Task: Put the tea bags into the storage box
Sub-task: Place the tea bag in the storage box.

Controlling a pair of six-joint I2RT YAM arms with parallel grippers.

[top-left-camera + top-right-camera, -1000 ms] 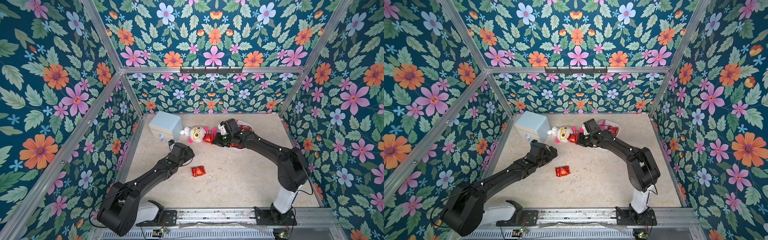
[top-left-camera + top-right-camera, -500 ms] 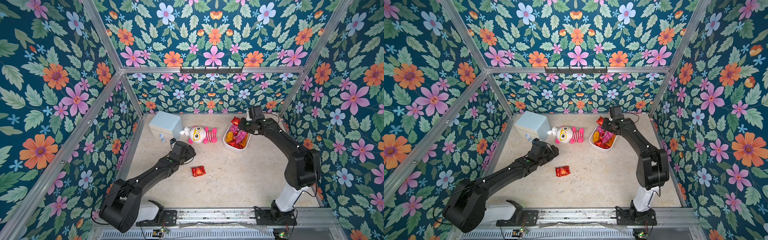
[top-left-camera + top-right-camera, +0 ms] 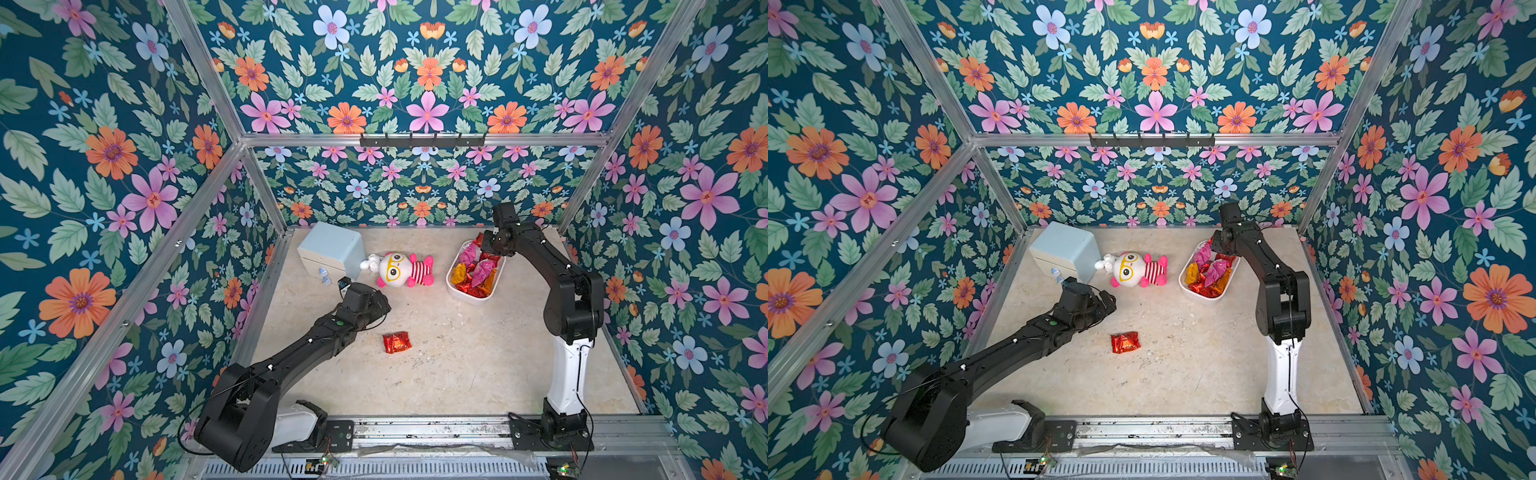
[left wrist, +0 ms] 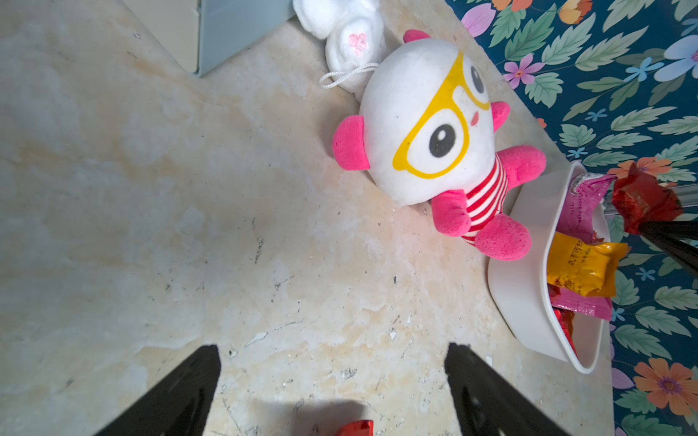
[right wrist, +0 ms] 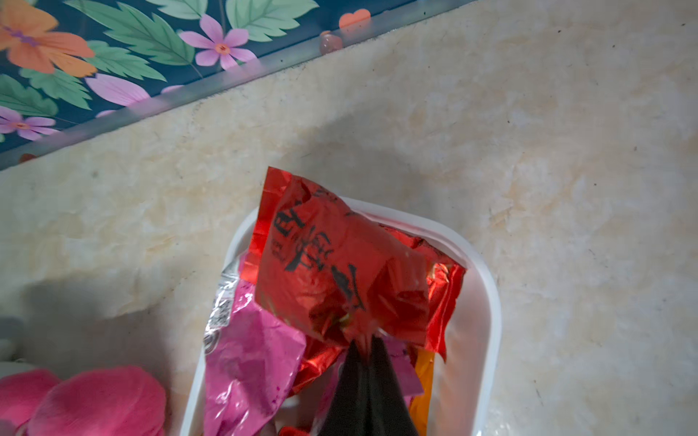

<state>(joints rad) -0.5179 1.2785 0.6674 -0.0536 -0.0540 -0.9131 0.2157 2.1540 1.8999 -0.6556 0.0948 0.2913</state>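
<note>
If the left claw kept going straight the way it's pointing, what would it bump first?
Probably the plush doll: in the left wrist view the open left gripper aims over bare table toward its head. Depth is unclear, so if it slants down it might touch the table first.

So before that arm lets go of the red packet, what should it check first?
1. Grip: right gripper shut on the held red tea bag: ok.
2. Held bag above the storage box: ok, though at its far end, near the rim.
3. Room in the box: ok, bare wall shows beside the tea bags inside.
4. The left gripper open, away from the box: ok.
5. The plush doll out of the drop path: ok, beside the box.
6. All bags boxed: not ok, a loose red tea bag lies on the table.
</note>
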